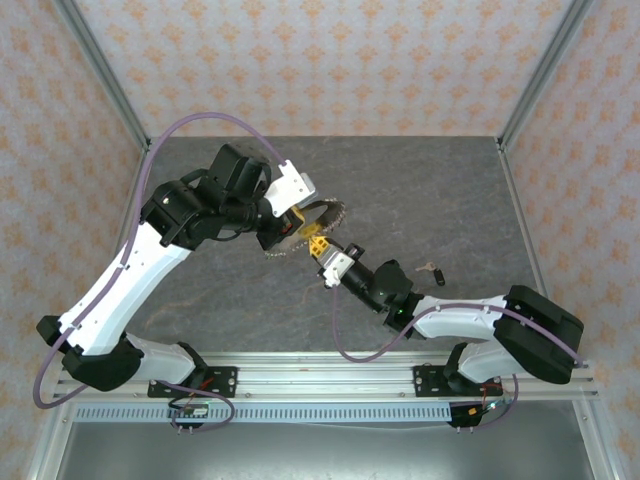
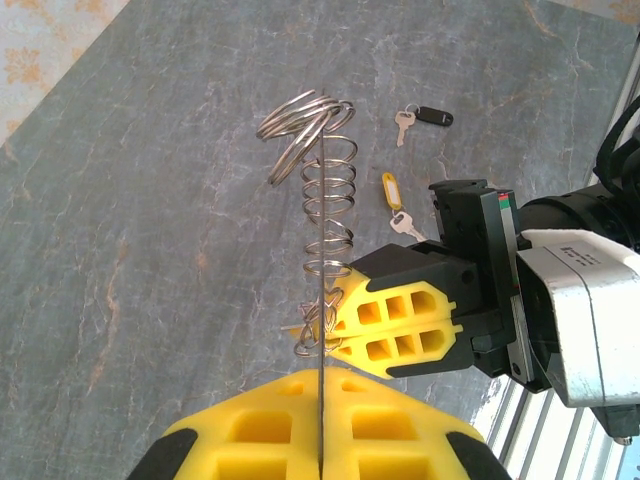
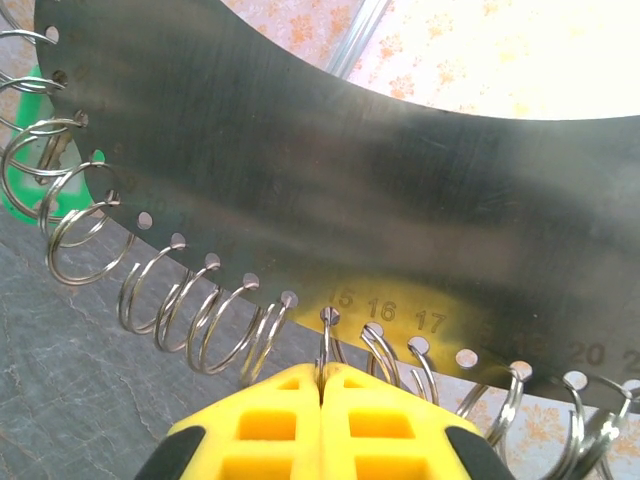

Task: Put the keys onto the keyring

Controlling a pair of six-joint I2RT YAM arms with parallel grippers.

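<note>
The keyring [image 1: 328, 213] is a thin metal disc [image 3: 300, 170] with numbered holes along its rim and a wire ring [image 3: 225, 335] through most holes. My left gripper [image 2: 322, 372] is shut on the disc's edge and holds it upright above the table. My right gripper [image 3: 321, 368] is shut on the single ring just left of the number 15. In the left wrist view the right gripper [image 2: 335, 330] meets the disc from the right. Two keys lie on the table beyond, one black-headed [image 2: 420, 118] and one with a yellow tag [image 2: 397, 205]. Something green [image 3: 25, 165] shows behind the rings.
The grey stone-patterned table [image 1: 450, 200] is bare around the arms apart from the two keys [image 1: 432, 269] to the right of my right wrist. Patterned walls and metal frame posts [image 1: 535, 75] close in the back and sides. A purple cable [image 1: 200, 125] arcs over my left arm.
</note>
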